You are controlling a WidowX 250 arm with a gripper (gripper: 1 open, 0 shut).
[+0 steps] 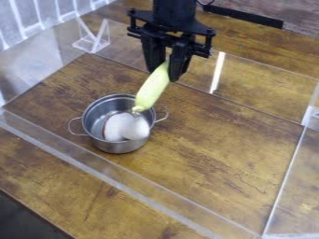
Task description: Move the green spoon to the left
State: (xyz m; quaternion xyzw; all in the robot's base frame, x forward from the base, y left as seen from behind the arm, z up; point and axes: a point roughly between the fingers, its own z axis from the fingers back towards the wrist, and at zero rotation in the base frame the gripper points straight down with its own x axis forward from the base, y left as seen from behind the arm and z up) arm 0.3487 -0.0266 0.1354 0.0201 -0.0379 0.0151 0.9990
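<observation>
The green spoon (152,87) hangs tilted in the air, its thick yellow-green handle running down and to the left from my gripper (170,65), which is shut on its upper end. The spoon's lower end hovers over the right rim of the steel pot (97,119). The spoon's silver bowl is hidden. My gripper points straight down from a black arm at the top centre of the camera view.
The steel pot holds a white object (122,126) and stands on the wooden table (225,149). Clear plastic walls (149,196) border the table at the front, left and right. A clear stand (90,37) sits at the back left.
</observation>
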